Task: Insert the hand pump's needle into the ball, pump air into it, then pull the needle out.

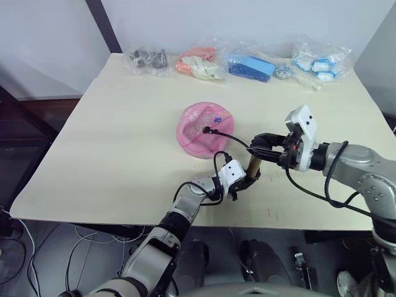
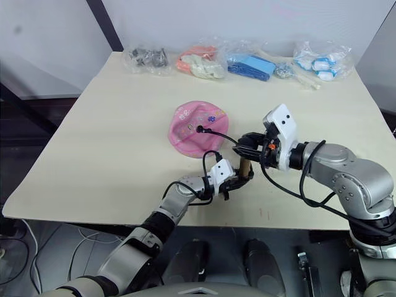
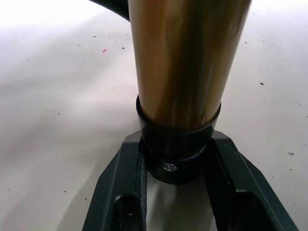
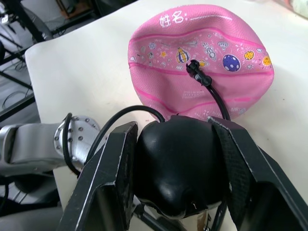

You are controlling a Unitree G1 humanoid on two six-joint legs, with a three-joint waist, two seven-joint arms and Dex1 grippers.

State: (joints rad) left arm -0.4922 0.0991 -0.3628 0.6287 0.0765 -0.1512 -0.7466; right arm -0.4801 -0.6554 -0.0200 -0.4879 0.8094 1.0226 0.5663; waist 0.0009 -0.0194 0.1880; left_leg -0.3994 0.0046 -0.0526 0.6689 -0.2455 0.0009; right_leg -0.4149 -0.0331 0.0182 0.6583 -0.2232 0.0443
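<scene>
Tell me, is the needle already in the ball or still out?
In. The hose's black tip sits at the valve of the pink ball; the metal pin itself is hidden.

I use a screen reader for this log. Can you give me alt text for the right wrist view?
The right gripper is shut on the pump's black handle. Beyond it lies a caved-in pink ball on the pale table, with the thin black hose ending at the ball's valve.
</scene>
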